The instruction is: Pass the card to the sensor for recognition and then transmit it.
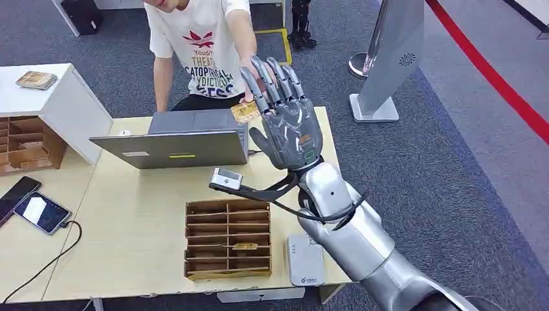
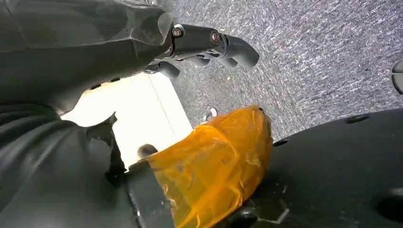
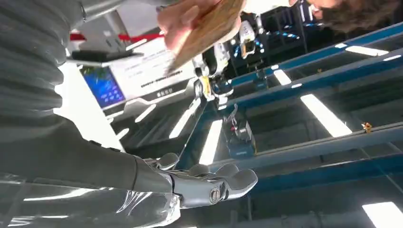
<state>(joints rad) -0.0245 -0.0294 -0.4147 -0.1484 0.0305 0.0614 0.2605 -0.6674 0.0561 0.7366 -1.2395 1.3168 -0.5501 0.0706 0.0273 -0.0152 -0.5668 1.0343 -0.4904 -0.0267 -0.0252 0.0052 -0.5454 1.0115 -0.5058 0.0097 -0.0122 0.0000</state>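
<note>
the thin, flat, tan-gold rectangular card (image 1: 245, 113) sits in the upper middle of the head view, just behind the raised right hand (image 1: 285, 116). in the right wrist view the card (image 3: 209, 28) is at the top, pinched in a person's hand (image 3: 183, 19), and the robot's fingers (image 3: 223, 183) lie low in that picture, well apart from it and spread, grasping nothing. so the card looks to be in the person's keeping, the transfer done or all but done.

as a thing to handle, the card looks light, stiff and smooth; it would likely slip from a flat press, and the safest hold is a pinch across one short edge, leaving the far edge free for another hand.

the left hand (image 2: 209, 45) shows in the left wrist view with its dark fingers open, holding nothing, over grey carpet.

in the head view, below the right hand, on the pale wooden worktop (image 1: 129, 214), stand a grey open laptop (image 1: 175, 139) at centre left, a brown cardboard slotted card box (image 1: 228, 238) at lower centre, and a small white reader unit (image 1: 305, 259) just to the right of the box, which i take to be the sensor. a black phone (image 1: 42, 212) lies at the left edge.
</note>
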